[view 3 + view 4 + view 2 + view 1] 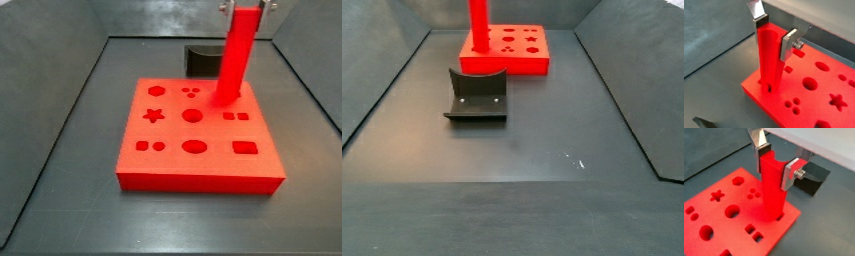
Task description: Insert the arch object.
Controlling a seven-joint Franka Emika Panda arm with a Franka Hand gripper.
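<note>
The arch object (771, 193) is a long bright red bar that stands upright. My gripper (776, 164) is shut on its upper end, with a silver finger on each side; this also shows in the other wrist view (774, 34). The bar's lower end (765, 86) is just over a hole near a corner of the red board (817, 95), by the board's edge. In a side view the bar (233, 60) is over the board's far right part (201, 165), and the gripper (247, 5) shows only at the picture's top edge. In the other side view the bar (477, 25) is over the board's left end.
The dark fixture (476, 95) stands on the floor beside the board (523, 62). It also shows behind the board in a side view (203, 58) and in a wrist view (814, 178). The board has several other shaped holes. Grey walls enclose the floor.
</note>
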